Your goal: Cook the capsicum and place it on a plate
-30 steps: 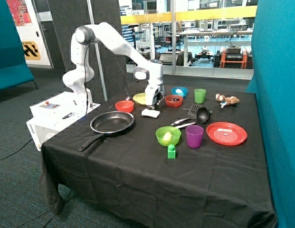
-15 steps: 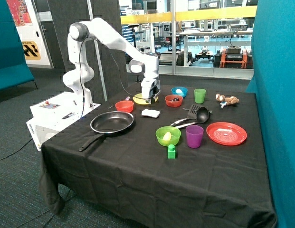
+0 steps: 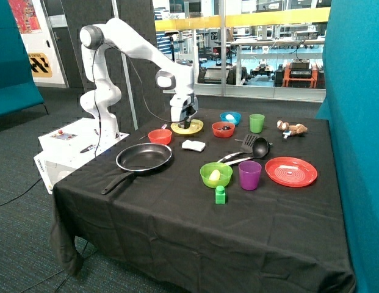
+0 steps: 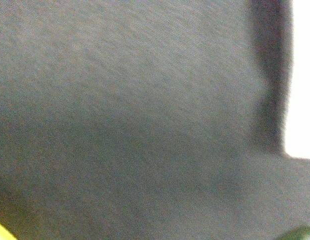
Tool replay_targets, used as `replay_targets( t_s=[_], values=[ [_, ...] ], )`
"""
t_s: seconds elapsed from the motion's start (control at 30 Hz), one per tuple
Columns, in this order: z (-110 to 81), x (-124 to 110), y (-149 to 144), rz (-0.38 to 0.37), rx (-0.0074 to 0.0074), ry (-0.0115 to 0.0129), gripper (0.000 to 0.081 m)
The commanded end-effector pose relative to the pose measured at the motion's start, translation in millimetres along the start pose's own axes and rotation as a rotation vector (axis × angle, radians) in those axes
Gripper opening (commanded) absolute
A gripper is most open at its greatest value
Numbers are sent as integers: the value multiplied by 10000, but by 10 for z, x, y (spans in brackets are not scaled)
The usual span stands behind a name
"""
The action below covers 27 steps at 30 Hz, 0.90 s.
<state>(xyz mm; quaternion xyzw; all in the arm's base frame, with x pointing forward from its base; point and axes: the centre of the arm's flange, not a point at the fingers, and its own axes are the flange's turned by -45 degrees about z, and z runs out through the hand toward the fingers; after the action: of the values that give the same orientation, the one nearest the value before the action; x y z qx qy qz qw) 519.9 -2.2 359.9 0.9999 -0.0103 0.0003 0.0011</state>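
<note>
Now I see the gripper (image 3: 185, 124) raised over the yellow plate (image 3: 196, 128) at the far side of the bench (image 3: 177, 213), which is covered in a black cloth. Something dark sits on the plate right beneath the gripper; it may be the capsicum (image 3: 186, 126), but I cannot tell for certain, nor can I tell whether the gripper is apart, together, or clamped on it. My wrist view gives mostly dark cloth, with a sliver of yellow at one corner and a speck of dark green at another.

Beside the plate stand a small red bowl (image 3: 159, 135) and a second red bowl (image 3: 223, 129), with a blue bowl (image 3: 231, 117) and a green cup (image 3: 257, 122) just beyond. A white block (image 3: 193, 145) lies near the plate. The black frying pan (image 3: 144, 157) rests nearer the front, bare inside, its handle pointing towards the bench edge. A black spatula (image 3: 247, 143) lies between the red bowl and a large red plate (image 3: 291, 171). A green bowl (image 3: 216, 174), a purple cup (image 3: 249, 174) and a bright green block (image 3: 220, 194) stand close together towards the front.
</note>
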Motion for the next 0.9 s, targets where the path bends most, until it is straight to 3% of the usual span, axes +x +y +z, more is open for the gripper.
replay_targets(
  t_s=[0.0, 0.23, 0.5, 0.7, 0.8, 0.83, 0.87],
  values=[
    [-236, -297, 310, 694, 22, -6, 0],
    [-349, -511, 572, 1191, 22, -7, 0],
    [-312, -681, 973, 1906, 22, -7, 0],
    [-263, -748, 1216, 1893, 22, -7, 0],
    [-230, -755, 1350, 1286, 22, -7, 0],
    [-231, -755, 1375, 1806, 22, -7, 0],
    [-229, -753, 1414, 1753, 22, -7, 0]
  ],
)
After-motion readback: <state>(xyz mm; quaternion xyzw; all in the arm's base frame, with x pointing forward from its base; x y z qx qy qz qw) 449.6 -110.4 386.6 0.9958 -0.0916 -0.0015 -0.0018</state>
